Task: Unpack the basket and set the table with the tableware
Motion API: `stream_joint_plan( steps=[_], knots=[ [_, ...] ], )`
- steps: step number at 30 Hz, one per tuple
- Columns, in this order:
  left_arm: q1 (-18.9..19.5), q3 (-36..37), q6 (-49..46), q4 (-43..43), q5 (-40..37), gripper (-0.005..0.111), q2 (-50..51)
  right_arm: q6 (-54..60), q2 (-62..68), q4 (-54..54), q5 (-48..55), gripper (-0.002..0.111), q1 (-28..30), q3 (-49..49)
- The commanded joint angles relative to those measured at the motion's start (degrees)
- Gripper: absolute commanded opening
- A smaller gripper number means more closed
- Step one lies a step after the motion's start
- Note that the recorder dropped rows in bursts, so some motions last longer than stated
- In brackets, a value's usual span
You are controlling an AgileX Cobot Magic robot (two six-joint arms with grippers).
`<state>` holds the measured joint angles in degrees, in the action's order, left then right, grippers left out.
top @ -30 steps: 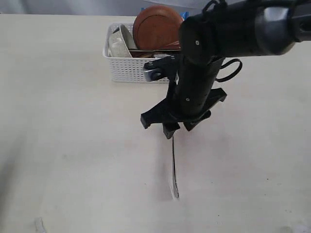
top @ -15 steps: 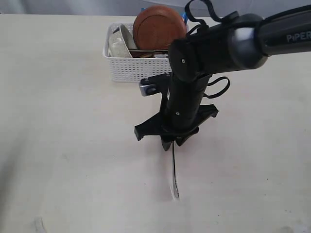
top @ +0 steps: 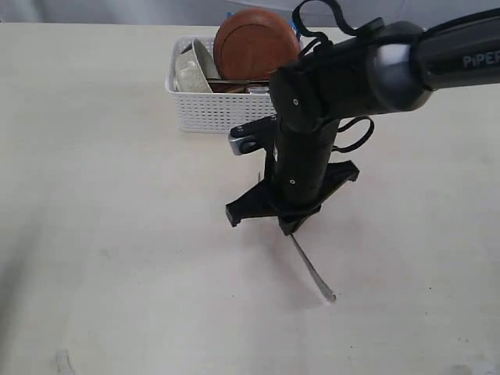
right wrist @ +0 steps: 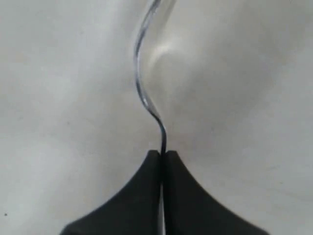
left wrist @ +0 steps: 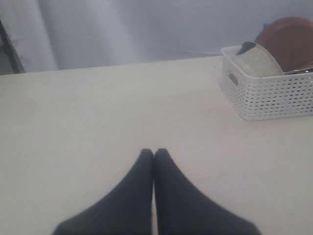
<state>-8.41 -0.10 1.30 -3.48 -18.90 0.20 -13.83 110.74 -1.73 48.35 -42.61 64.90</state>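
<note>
My right gripper (top: 291, 226) points down at the table (top: 117, 234) in front of the basket and is shut on the middle of a thin steel fork (top: 314, 272). The fork slants away to the front right, its far end on or close above the tabletop. Seen edge-on in the right wrist view, the fork (right wrist: 146, 93) curves away from the closed right gripper (right wrist: 163, 152). The white basket (top: 207, 109) at the back holds a brown wooden plate (top: 254, 43) on edge and an off-white bowl (top: 191, 66). My left gripper (left wrist: 154, 152) is shut and empty over bare table, with the basket (left wrist: 269, 98) off to one side.
The right arm's thick black body (top: 351, 70) hangs across the basket's right half and hides what lies there. Dark utensil handles (top: 238, 82) show inside the basket below the plate. A grey curtain (left wrist: 146, 29) backs the table's far edge.
The right jaws have shut on the fork. Its far end has swung from pointing straight at the front edge to pointing front right. The gripper shifted slightly down.
</note>
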Motion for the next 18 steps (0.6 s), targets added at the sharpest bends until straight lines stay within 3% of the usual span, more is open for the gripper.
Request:
stream_joint_plan(
  steps=[1,7,13,18],
  knots=[
    [-0.4,0.1,0.0,0.3,0.6,0.000,-0.2,-16.1,-4.1,19.9,0.9,0.000,-3.4,0.0],
    [-0.4,0.1,0.0,0.3,0.6,0.000,-0.2,-33.6,-4.2,42.1,6.5,0.000,-12.6,-0.1],
    [-0.4,0.1,0.0,0.3,0.6,0.000,-0.2,-36.4,2.6,56.9,14.0,0.000,-21.3,-0.1],
    [-0.4,0.1,0.0,0.3,0.6,0.000,-0.2,-36.4,7.1,59.9,14.9,0.000,-25.0,-0.1]
  ],
)
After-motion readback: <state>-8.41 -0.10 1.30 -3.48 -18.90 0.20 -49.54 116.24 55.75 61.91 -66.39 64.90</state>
